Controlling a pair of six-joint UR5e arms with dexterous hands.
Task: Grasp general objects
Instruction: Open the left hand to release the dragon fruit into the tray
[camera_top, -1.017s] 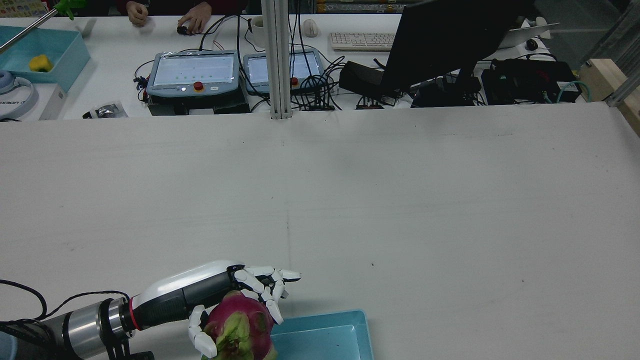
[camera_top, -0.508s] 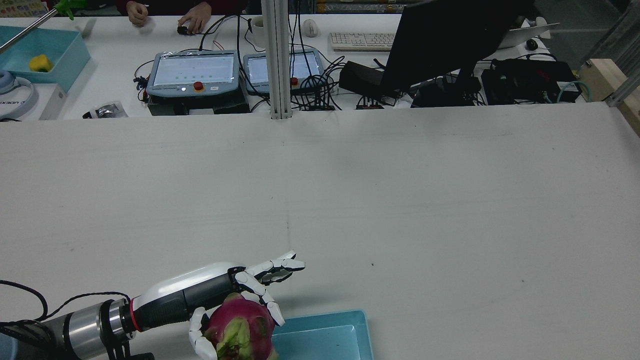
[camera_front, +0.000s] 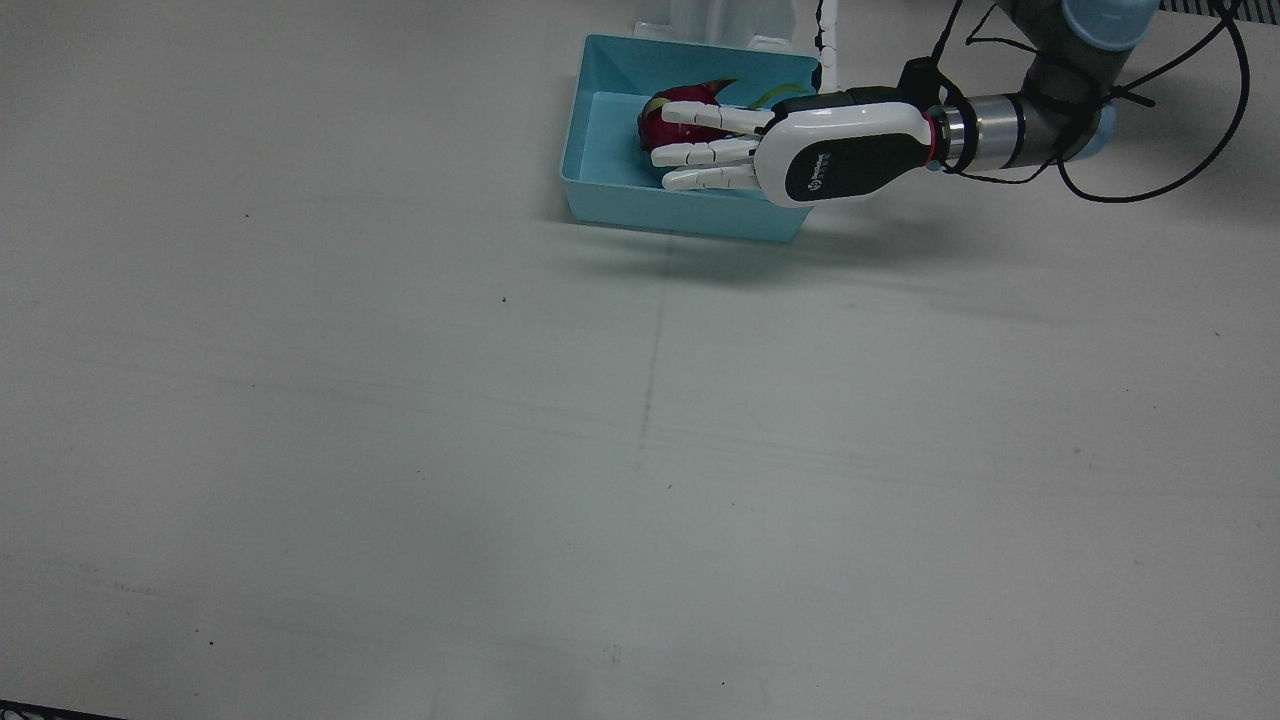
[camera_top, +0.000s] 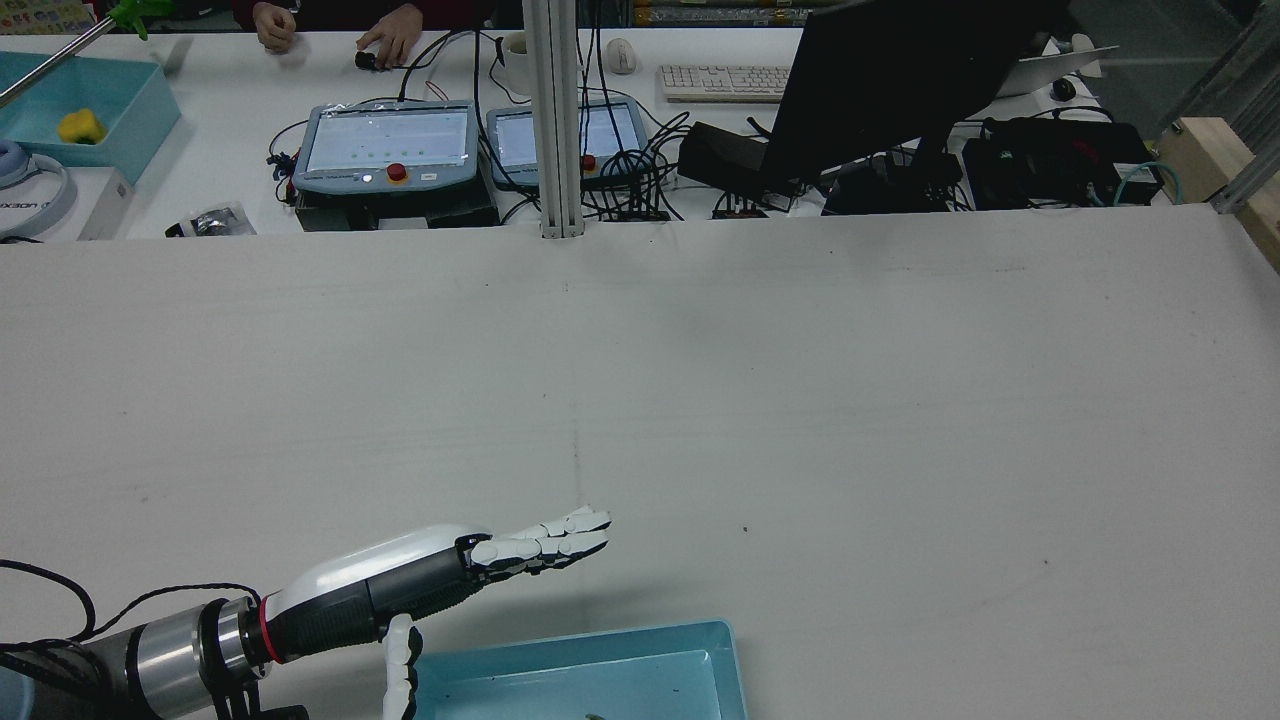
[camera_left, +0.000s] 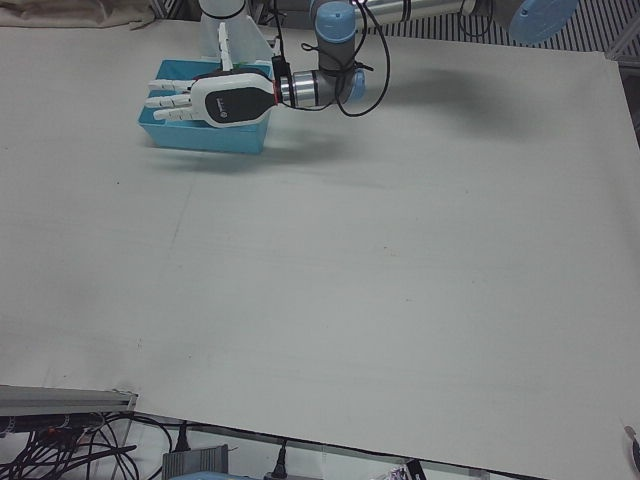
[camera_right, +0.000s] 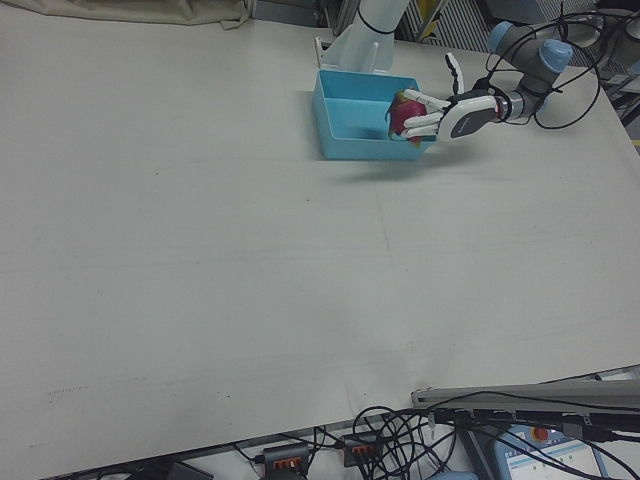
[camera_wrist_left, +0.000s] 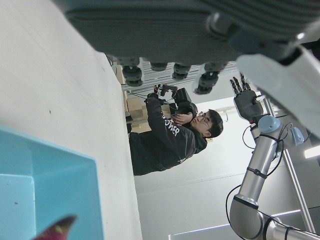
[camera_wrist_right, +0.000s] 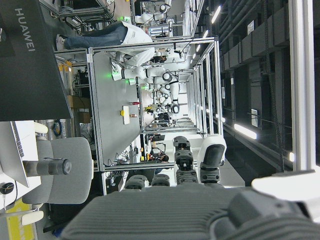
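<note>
A pink dragon fruit (camera_front: 685, 118) with green scales lies in the blue bin (camera_front: 600, 190) at the table's robot-side edge; it also shows in the right-front view (camera_right: 405, 110). My left hand (camera_front: 790, 150) hovers flat over the bin's right part, fingers stretched out and apart, holding nothing. In the rear view the left hand (camera_top: 440, 575) is above the bin (camera_top: 640, 660) and the fruit is almost hidden. My right hand (camera_wrist_left: 246, 100) is raised high off the table, fingers spread, empty.
The white table (camera_front: 640, 450) stretches wide in front of the bin. Behind its far edge stand teach pendants (camera_top: 385, 145), a monitor (camera_top: 900, 80), cables and another blue bin (camera_top: 80, 110). A person (camera_wrist_left: 170, 135) stands beyond the table.
My left hand opened its fingers and let go of the dragon fruit. The fruit dropped out of the hand into the blue bin. The arm barely moved.
</note>
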